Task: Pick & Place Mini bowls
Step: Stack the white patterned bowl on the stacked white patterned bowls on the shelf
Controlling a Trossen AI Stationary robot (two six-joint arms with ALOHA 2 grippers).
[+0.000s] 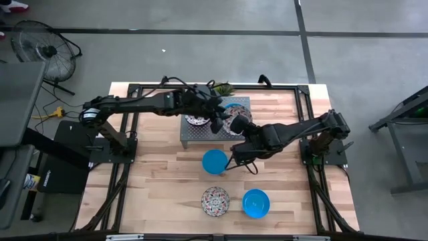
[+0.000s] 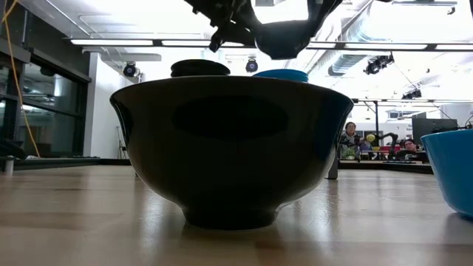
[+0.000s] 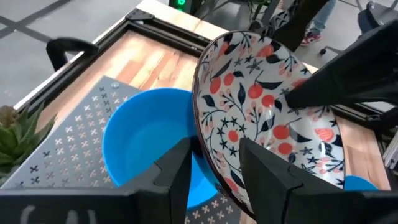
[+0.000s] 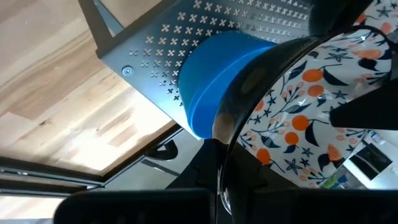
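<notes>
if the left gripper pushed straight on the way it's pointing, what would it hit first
Probably the right gripper. The left gripper has its jaws around the rim of the floral bowl, and the right arm's dark jaws sit just beyond on the bowl's far side, though depth is hard to judge.

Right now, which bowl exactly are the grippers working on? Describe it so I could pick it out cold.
Find the perforated grey metal stand at the table's far middle. Over its right end, both grippers, left and right, have their jaws at the rim of one floral bowl, tilted on edge against a blue bowl. The stand's other floral bowl sits untouched.
</notes>
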